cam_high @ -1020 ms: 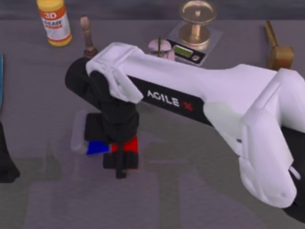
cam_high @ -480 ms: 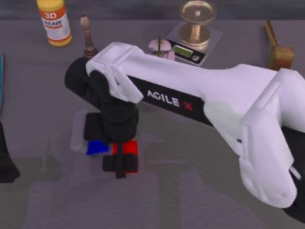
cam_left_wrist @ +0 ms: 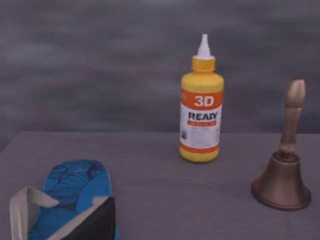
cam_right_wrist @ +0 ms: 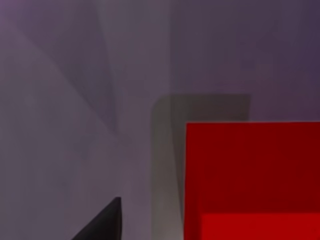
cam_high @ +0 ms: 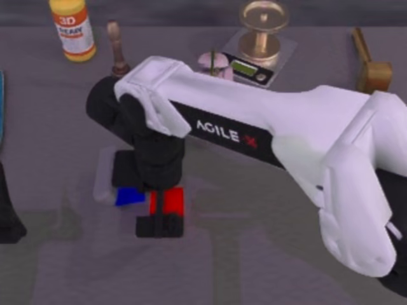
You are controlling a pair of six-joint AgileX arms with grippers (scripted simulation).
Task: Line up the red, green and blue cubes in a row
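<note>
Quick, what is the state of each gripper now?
Left gripper: partly in view, holding nothing.
Right gripper: over the red cube, beside the blue cube; open or shut cannot be told.

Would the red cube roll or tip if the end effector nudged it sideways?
Probably not: the red cube sits flat on the table, so it should slide. Its plain square faces look rigid, likely easy to pinch. Weight cannot be judged.
</note>
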